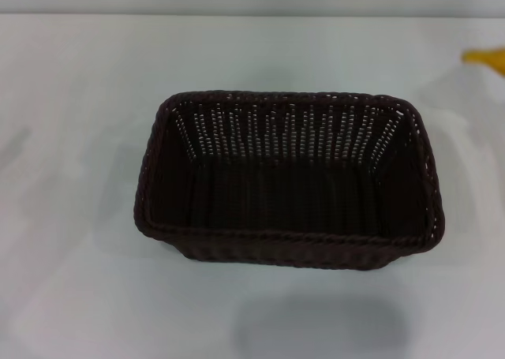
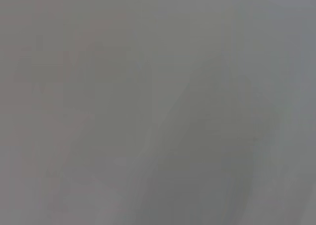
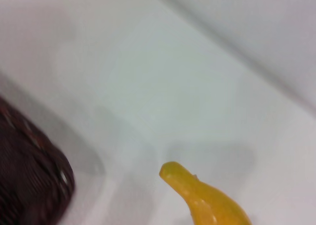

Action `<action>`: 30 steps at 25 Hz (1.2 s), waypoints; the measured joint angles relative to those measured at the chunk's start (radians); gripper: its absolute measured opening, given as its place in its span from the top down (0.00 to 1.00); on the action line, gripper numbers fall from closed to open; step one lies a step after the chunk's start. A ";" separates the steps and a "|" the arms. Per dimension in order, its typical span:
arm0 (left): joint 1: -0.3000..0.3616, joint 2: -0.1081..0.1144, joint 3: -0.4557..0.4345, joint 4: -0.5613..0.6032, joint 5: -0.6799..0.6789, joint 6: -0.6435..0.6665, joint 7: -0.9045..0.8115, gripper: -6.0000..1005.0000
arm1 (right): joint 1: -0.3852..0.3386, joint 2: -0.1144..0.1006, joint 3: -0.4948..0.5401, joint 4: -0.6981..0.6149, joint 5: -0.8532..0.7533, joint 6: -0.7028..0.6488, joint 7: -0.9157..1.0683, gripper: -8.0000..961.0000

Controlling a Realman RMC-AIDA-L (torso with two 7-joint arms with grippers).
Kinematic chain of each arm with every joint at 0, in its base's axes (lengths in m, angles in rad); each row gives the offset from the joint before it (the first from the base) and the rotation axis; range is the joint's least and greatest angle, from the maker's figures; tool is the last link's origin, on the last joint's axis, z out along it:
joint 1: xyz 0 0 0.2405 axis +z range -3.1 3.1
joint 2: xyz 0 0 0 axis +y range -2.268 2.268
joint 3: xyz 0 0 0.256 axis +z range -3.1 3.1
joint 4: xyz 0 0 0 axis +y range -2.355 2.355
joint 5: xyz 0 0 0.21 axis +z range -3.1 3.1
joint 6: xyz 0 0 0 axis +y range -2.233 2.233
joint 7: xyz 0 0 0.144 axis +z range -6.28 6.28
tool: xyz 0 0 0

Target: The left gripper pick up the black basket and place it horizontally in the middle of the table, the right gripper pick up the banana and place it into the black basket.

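The black basket (image 1: pixel 288 177) stands upright in the middle of the white table (image 1: pixel 79 99), its long side across the view, and holds nothing. A corner of it shows in the right wrist view (image 3: pixel 29 175). The banana (image 1: pixel 485 58) shows as a yellow end at the right edge of the head view, far right of the basket. The right wrist view shows its yellow end (image 3: pixel 202 198) held above the table in the right gripper, apart from the basket. Neither gripper is in view. The left wrist view shows only a plain grey surface.
The table's far edge (image 1: pixel 252 13) runs along the top of the head view. A soft shadow (image 1: pixel 316 327) lies on the table in front of the basket.
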 joint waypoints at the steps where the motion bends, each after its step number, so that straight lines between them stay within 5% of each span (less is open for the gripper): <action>1: 0.000 0.000 0.000 0.000 0.000 0.000 -0.001 0.33 | 0.008 0.003 0.013 0.031 0.019 0.010 -0.006 0.49; 6: -0.001 -0.001 -0.001 0.000 -0.003 0.000 -0.003 0.33 | 0.040 0.030 0.016 0.133 0.214 0.035 -0.024 0.49; 14: 0.008 -0.004 -0.002 0.001 -0.019 0.001 -0.004 0.33 | 0.032 0.035 -0.126 0.118 0.555 -0.072 -0.075 0.48; 25: 0.022 -0.006 -0.002 0.004 -0.028 0.006 -0.004 0.33 | -0.058 0.036 -0.181 0.099 0.646 -0.186 -0.179 0.48; 30: 0.022 -0.008 -0.002 0.005 -0.028 0.006 0.000 0.33 | -0.124 0.035 -0.118 0.119 0.676 -0.210 -0.250 0.21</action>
